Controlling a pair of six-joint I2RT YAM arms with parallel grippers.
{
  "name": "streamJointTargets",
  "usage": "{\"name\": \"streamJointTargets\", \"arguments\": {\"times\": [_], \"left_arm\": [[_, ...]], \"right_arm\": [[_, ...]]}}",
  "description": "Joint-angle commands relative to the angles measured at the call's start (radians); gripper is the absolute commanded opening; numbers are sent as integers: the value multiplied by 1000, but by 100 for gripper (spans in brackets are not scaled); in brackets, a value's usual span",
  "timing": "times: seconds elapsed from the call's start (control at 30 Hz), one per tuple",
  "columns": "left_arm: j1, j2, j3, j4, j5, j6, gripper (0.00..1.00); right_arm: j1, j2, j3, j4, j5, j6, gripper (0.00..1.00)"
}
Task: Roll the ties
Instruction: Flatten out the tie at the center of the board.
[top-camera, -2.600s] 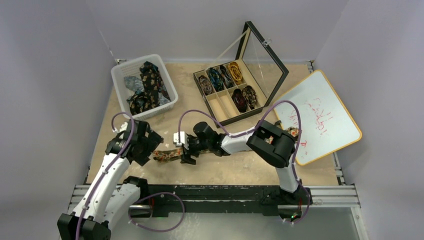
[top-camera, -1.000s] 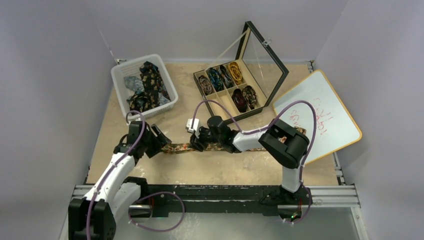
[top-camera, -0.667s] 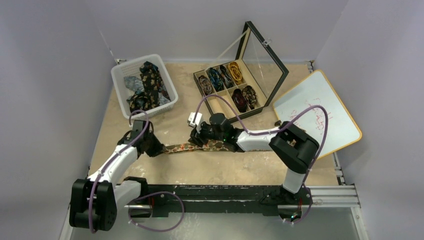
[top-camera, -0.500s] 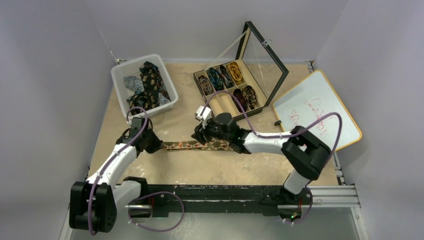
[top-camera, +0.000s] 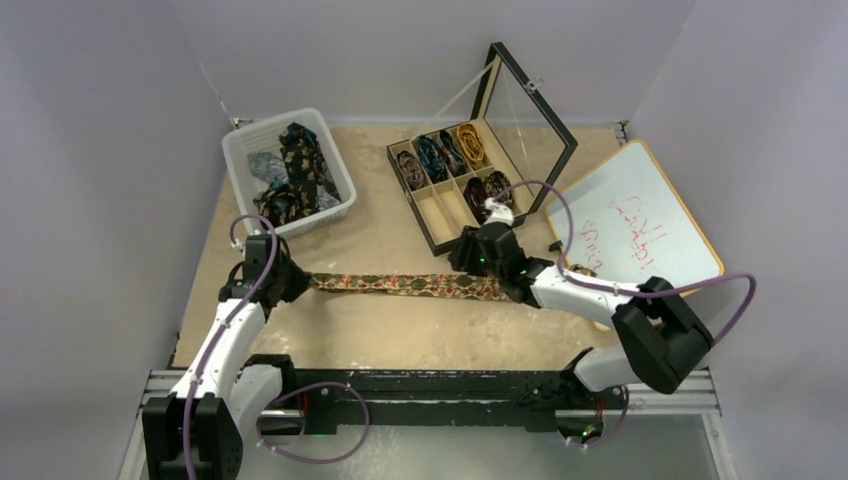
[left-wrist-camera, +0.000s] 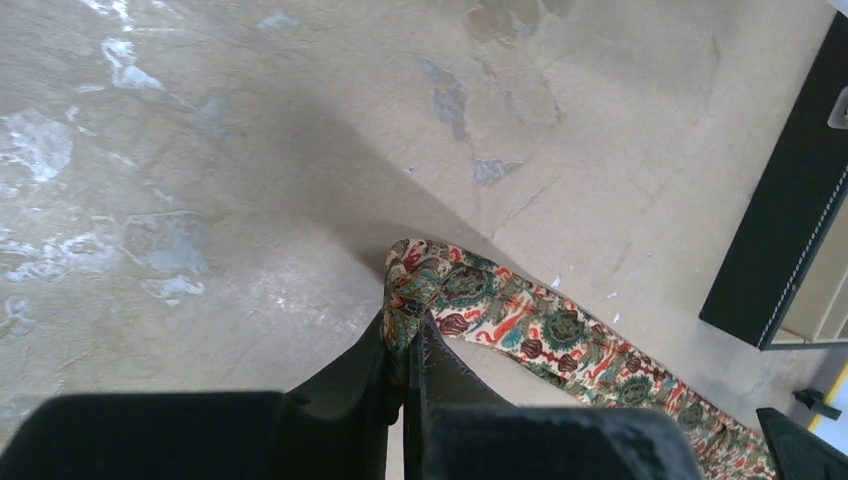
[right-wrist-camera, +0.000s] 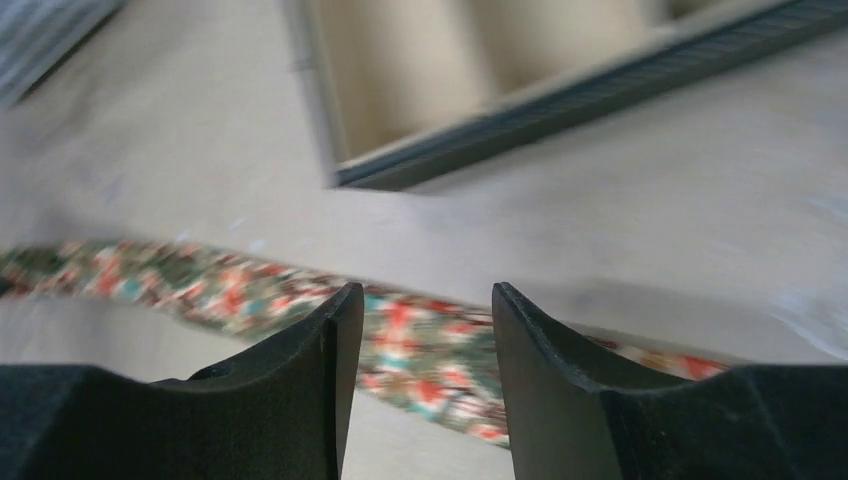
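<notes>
**Desk:** Where is the tie?

**Photographer:** A tan-orange paisley tie (top-camera: 400, 285) lies stretched flat across the table (top-camera: 400, 340). It runs left to right, just in front of the open display box (top-camera: 412, 202).

**Desk:** And the two arms?

**Photographer:** The left fingers (left-wrist-camera: 365, 375) are clenched on the tie's left end, low over the table, and the fabric bunches between them. The right fingers (right-wrist-camera: 300, 370) are released and stand apart over the tie's right stretch, near the box's front edge. The patterned cloth shows, blurred, in the gap beneath them.

**Desk:** Anything around them?

**Photographer:** Coiled ties (top-camera: 440, 155) sit in compartments of the box. Loose ties (top-camera: 290, 165) are heaped in a white basket (top-camera: 237, 190) at the back left. A whiteboard (top-camera: 640, 235) with red scribbles lies to the right.
</notes>
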Motion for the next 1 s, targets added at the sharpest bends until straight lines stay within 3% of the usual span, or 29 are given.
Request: {"name": "streamJointTargets", "arguments": {"times": [0.0,0.07,0.17,0.27,0.4,0.67,0.87,0.97], "left_arm": [[31,16,8,-15,-7,2,0],[37,22,7,-28,-14,-20,4],[42,17,22,-57,-41,-42,17],[50,13,51,-102,-76,-52,52],[56,-2,99,-160,-86,-57,68],[58,-60,170,-182,-28,-9,74],[58,-93,161,-103,151,58,74],[58,-104,128,-17,273,92,76]], "right_arm": [[-82,-79,-28,-182,146,174,55],[-111,-96,-34,-224,181,201,56],[-156,-123,-55,-265,200,247,56],[-182,-149,-84,-279,232,282,56],[-191,-161,-85,-330,272,325,58],[-215,-155,-128,-320,308,384,59],[-262,-56,-127,-220,270,319,60],[-294,-21,-87,-255,287,322,60]]}}
